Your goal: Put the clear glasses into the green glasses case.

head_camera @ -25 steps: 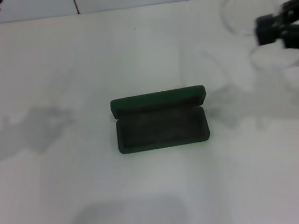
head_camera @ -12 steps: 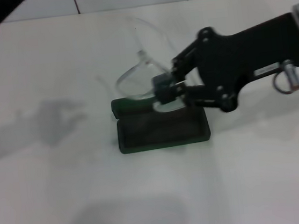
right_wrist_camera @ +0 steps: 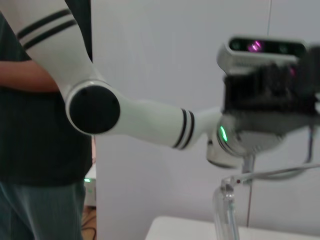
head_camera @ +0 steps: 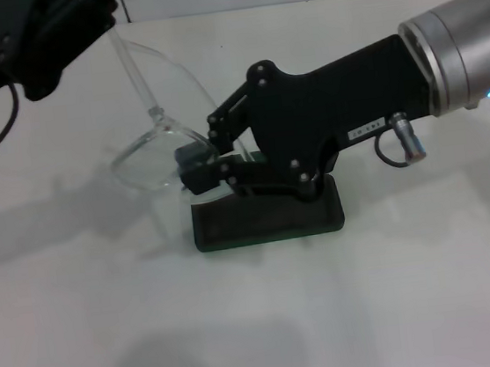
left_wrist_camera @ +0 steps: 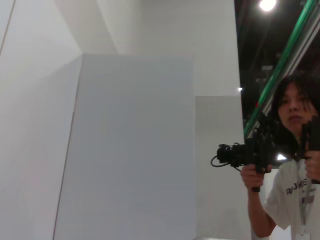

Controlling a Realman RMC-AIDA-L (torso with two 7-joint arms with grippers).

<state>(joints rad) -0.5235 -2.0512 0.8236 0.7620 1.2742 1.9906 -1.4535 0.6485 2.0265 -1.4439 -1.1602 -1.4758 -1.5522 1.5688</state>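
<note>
In the head view my right gripper [head_camera: 195,168] is shut on the clear glasses [head_camera: 148,155], gripping them at the bridge between the lenses. The glasses hang tilted in the air, over and just past the left end of the green glasses case [head_camera: 267,221]. The case lies open on the white table [head_camera: 434,286], and the gripper hides most of its lid but little of its inside. One clear temple rises toward my left gripper [head_camera: 68,26] at the top left; whether they touch is unclear. The right wrist view shows part of the clear glasses [right_wrist_camera: 225,207] from below.
A wall line runs along the table's far edge at the top. The left wrist view shows only white walls and a person [left_wrist_camera: 295,170] holding a camera rig. The right wrist view shows my left arm [right_wrist_camera: 145,122] and its wrist camera [right_wrist_camera: 265,80].
My right gripper has carried the clear glasses from the far right to above the case's left end. My left arm has come further in from the top left.
</note>
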